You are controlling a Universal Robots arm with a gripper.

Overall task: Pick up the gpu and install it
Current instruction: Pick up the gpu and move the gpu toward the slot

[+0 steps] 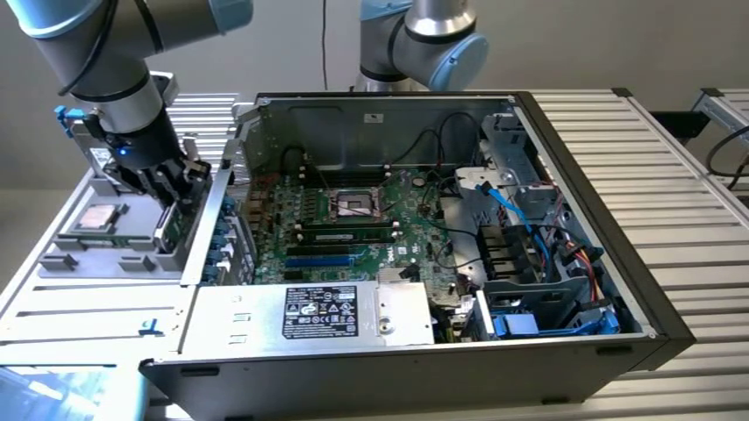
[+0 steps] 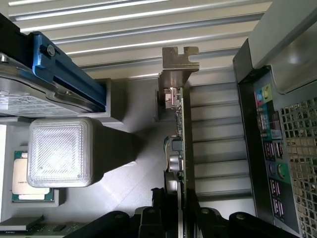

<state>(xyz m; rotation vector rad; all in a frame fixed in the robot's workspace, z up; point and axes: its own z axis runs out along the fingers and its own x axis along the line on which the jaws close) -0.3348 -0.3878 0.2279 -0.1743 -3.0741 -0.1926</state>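
The gpu (image 1: 171, 231) is a thin green card standing on edge over the grey parts fixture (image 1: 70, 256), at the exterior view's left of the open computer case (image 1: 562, 158). My gripper (image 1: 175, 195) reaches down onto it from above. In the wrist view the gpu (image 2: 180, 134) runs edge-on away from the camera, ending in its silver end bracket (image 2: 177, 64). The gripper (image 2: 179, 210) has its black fingers (image 2: 153, 218) pressed against both faces of the card, shut on it. The large green motherboard (image 1: 351, 219) lies inside the case, with blue expansion slots (image 1: 322, 261) near its front.
On the fixture lie a processor chip (image 1: 100, 217) and a hard drive in a blue rail (image 2: 69, 74). The case's rear port panel (image 2: 271, 148) stands close to the card. A second arm (image 1: 422, 44) rises behind the case. A silver power supply (image 1: 316, 312) fills the case front.
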